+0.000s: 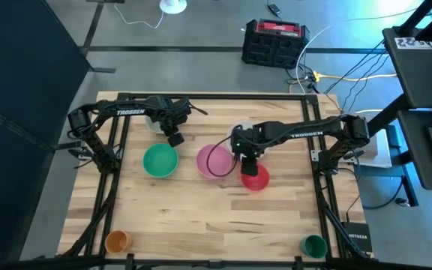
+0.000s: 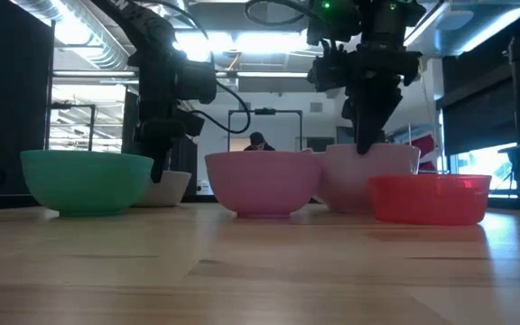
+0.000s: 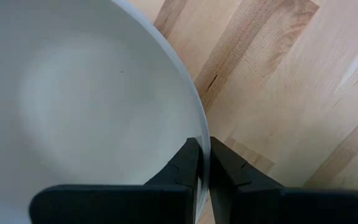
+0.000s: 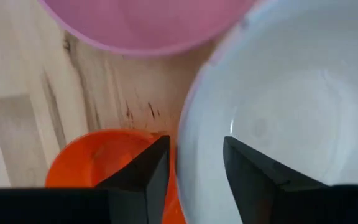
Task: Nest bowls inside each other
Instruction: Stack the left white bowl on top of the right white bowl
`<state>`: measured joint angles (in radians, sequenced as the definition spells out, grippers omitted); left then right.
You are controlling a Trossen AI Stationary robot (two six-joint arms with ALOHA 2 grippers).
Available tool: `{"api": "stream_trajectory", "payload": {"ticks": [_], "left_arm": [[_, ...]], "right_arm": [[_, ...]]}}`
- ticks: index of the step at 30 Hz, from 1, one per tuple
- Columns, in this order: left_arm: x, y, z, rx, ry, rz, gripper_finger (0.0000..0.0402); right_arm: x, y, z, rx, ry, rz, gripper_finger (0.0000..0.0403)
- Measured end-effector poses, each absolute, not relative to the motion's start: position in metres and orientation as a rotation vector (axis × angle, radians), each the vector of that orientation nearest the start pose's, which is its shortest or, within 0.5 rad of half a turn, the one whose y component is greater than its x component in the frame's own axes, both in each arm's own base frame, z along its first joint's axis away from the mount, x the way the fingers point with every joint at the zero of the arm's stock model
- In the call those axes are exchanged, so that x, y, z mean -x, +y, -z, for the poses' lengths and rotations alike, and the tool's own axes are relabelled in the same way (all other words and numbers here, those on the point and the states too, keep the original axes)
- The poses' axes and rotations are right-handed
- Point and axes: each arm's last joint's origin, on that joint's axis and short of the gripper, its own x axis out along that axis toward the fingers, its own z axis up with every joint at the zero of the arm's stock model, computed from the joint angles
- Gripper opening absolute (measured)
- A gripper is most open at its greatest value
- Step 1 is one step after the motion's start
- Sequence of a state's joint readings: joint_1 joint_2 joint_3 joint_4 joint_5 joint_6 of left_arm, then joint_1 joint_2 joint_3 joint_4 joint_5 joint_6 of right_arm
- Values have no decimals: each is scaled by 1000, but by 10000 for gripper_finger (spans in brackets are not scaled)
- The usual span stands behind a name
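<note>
Five round plain plastic bowls are seen on the pale wooden tabletop [image 1: 201, 217], none nested in another and each empty where its inside shows. The pink bowl [image 1: 214, 162] is taken as the landmark, near the tabletop's middle. The green bowl [image 1: 160, 160] stands just beside it toward the left arm, apart from it. The small red bowl [image 1: 255, 178] sits just beside it on the other side, nearer the front edge. The pale grey bowl [image 4: 291, 118] stands close behind the pink bowl, largely hidden under the right arm in the high view. The white bowl [image 3: 73, 106] lies beyond the green bowl, toward the back edge.

The left gripper [image 3: 204, 163] is closed, its jaws pinched on the white bowl's rim. The right gripper [image 4: 194, 163] is held with jaws apart astride the pale grey bowl's rim, gripping nothing.

Open bare wood is left in front of the pink bowl. At the front corners a small orange cup [image 1: 117, 241] and a small green cup [image 1: 314, 245] are placed, well apart from the bowls.

"TROSSEN" is read on both arms.
</note>
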<state>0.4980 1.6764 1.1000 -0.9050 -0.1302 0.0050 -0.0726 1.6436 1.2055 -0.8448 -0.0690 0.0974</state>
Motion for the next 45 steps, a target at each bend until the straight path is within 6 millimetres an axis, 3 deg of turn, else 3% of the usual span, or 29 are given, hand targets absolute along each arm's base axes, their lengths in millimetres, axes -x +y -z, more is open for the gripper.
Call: {"api": "stream_trajectory", "payload": {"ticks": [16,21,24,29,45], "left_arm": [[-257,144,-187,277,1476,-509,1],[-257,144,-187,277,1475,-510,1],[-257,144,-187,276,1474,-509,1],[-267,143,-202,244,1428,-492,0],[-303,111,-312,-83,1334,-278,1]], "right_arm": [[-318,-24,-339,-116,860,142,138],[-303,-28,-398,-94,559,204,138],[-289,-28,-420,-82,460,237,138],[-271,-29,-429,-75,459,277,138],[-223,-71,-449,-89,407,500,138]]}}
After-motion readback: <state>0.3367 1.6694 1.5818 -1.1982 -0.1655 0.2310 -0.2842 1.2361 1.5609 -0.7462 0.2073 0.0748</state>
